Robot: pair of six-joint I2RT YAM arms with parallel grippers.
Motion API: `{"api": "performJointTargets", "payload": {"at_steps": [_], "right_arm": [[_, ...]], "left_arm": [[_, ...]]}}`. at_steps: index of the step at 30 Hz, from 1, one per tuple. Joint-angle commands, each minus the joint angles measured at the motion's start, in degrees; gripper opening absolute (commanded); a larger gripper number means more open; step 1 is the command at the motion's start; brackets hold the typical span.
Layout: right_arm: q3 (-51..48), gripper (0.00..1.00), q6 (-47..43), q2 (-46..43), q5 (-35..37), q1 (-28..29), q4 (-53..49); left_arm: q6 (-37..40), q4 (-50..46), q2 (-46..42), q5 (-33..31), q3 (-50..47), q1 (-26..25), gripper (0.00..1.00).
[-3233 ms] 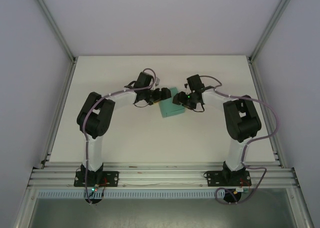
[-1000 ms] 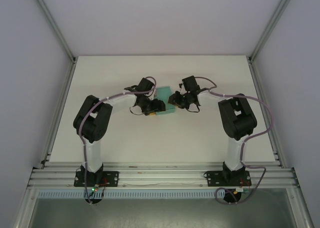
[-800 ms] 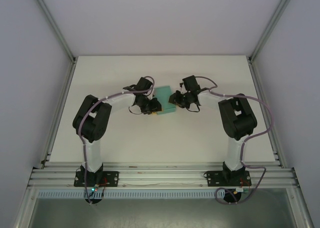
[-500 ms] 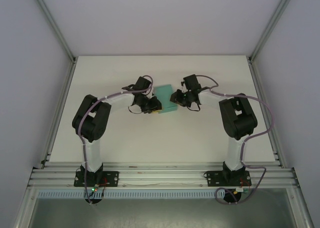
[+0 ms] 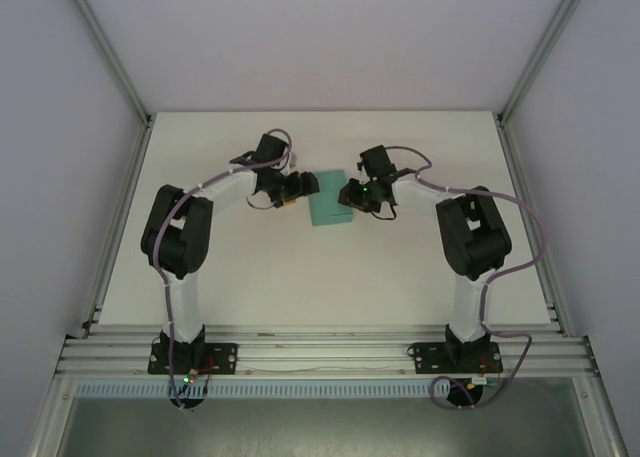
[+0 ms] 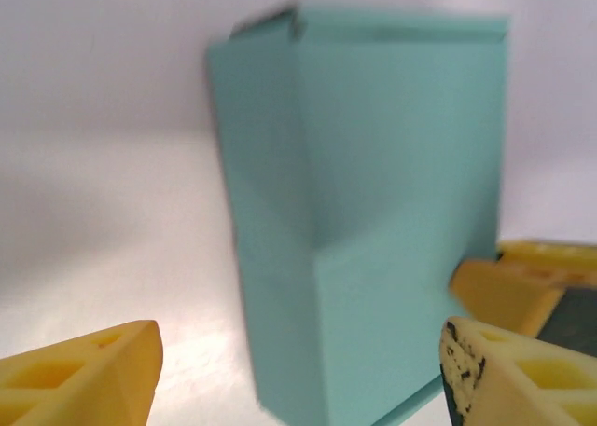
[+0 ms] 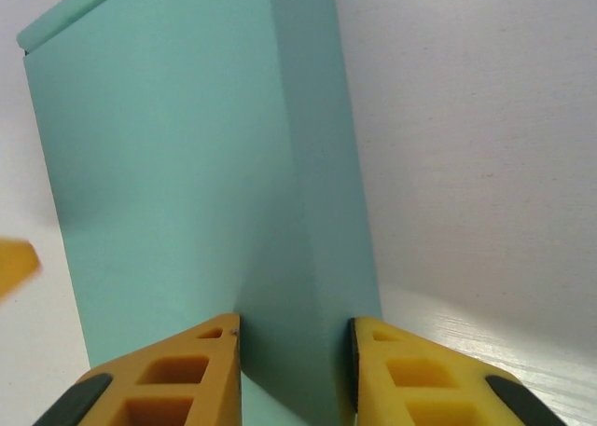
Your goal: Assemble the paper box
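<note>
The teal paper box (image 5: 330,208), folded into shape, lay toward the far middle of the white table (image 5: 300,272). The right gripper (image 7: 291,337) pinched its right side wall. The left gripper (image 5: 300,185) stood spread wide just beside its left edge.

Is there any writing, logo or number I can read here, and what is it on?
None to read.
The paper box is plain green card, with no print on the faces shown.
Any marking on the arms, seen from above, is too small to tell.
</note>
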Motion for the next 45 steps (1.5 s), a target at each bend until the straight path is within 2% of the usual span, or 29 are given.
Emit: {"api": "performJointTargets", "payload": {"at_steps": [1,4,11,13,16,19,21,24,27,33,35,38,40,42,44,45], "right_arm": [[-2.7,0.28,-1.8,4.9,7.3,0.4,-13.7],[-2.6,0.28,-1.8,5.0,7.4,0.4,-13.6],[-2.5,0.27,-1.8,5.5,6.9,0.3,-13.1],[-2.5,0.27,-1.9,5.9,6.8,0.3,-12.9],[-2.5,0.27,-1.9,6.4,6.7,0.2,-12.7],[-2.6,0.27,-1.7,6.8,6.4,0.0,-12.3],[-3.1,0.26,-1.5,6.9,5.9,-0.3,-11.4],[-3.3,0.25,-1.5,7.4,5.7,-0.6,-10.7],[-3.3,0.25,-1.5,7.8,5.4,-1.1,-10.2],[-3.9,0.26,-2.6,5.6,5.6,-2.1,-9.2],[-3.5,0.32,-2.9,4.3,5.1,-2.4,-9.1],[-2.0,0.38,-3.7,2.3,3.1,-2.4,-9.4],[-0.6,0.40,-4.2,1.0,2.6,-2.4,-10.0],[0.5,0.48,-4.6,-0.4,2.1,-2.4,-10.2],[1.4,0.57,-4.8,-1.7,2.0,-2.4,-10.4],[1.9,0.60,-5.0,-2.4,2.2,-2.4,-10.7]], "left_arm": [[1.6,-0.7,4.2,-0.7,5.2,0.2,0.78],[1.8,-1.8,8.5,0.0,9.9,0.3,0.78],[1.5,-1.0,14.5,2.1,14.1,0.2,0.65],[1.1,0.1,15.4,2.4,13.8,0.3,0.60],[0.4,1.9,17.0,3.8,13.4,0.1,0.46],[0.0,3.3,18.3,3.5,12.5,-0.4,0.42],[-1.8,5.3,18.9,3.7,11.0,-0.6,0.28],[-3.6,7.7,19.7,4.2,8.8,-1.3,0.00],[-5.4,11.0,19.2,5.1,5.1,-1.4,0.00],[-4.6,11.3,15.0,4.4,2.2,-1.3,0.00],[-4.1,11.1,13.1,4.0,2.4,-1.3,0.25],[-2.6,10.3,9.7,2.0,3.6,-1.2,0.43],[-1.4,9.1,7.8,0.4,5.1,-1.1,0.46],[-0.8,8.8,6.5,0.1,6.0,-1.0,0.53],[-0.6,8.0,5.1,-0.8,6.4,-0.7,0.66],[0.8,7.4,4.5,-1.2,6.5,-0.7,0.68]]}}
